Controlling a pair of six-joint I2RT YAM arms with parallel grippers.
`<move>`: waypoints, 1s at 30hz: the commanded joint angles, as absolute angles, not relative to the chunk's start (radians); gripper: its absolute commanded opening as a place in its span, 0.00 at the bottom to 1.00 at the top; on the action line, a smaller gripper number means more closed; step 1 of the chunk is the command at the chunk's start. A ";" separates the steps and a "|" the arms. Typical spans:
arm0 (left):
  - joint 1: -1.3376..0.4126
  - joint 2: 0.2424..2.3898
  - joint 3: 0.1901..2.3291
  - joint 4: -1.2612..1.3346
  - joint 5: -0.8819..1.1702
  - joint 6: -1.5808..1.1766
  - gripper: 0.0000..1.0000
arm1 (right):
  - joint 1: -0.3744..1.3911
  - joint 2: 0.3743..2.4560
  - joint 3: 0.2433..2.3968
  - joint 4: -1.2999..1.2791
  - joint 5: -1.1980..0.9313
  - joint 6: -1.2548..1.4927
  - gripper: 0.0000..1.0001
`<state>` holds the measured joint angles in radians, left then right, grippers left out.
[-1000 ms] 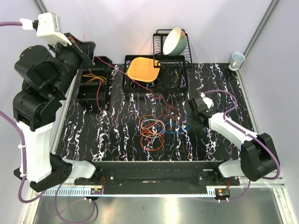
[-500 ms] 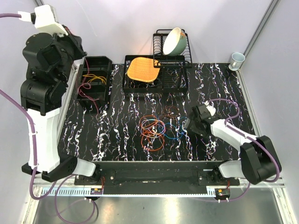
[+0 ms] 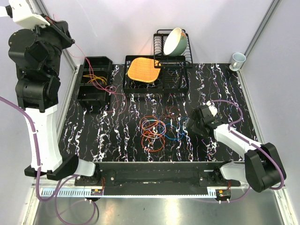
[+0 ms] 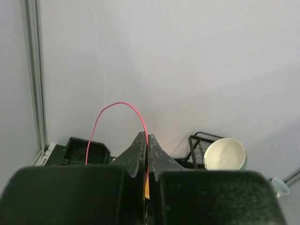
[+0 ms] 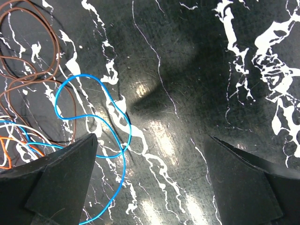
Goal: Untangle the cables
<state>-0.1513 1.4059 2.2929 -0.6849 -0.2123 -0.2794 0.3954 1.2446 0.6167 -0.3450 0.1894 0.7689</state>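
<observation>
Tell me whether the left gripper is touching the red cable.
Touching. The left wrist view shows the left gripper shut on the red cable, whose loop arches up and runs down into the seam between the closed jaws.

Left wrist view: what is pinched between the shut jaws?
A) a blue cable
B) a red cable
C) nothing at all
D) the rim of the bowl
B: the left gripper has its jaws shut on a red cable, which arches up above the tips in front of the pale wall.
</observation>
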 commanded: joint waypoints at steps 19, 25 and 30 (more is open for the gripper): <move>-0.028 1.476 2.122 -0.344 -0.129 -0.368 0.00 | 0.394 1.226 0.609 -0.272 0.149 0.753 0.98; -0.002 1.496 2.106 -0.310 -0.126 -0.383 0.00 | 0.394 1.224 0.606 -0.267 0.147 0.752 0.97; 0.043 1.528 2.121 -0.299 -0.126 -0.385 0.00 | 0.394 1.227 0.607 -0.268 0.146 0.752 0.97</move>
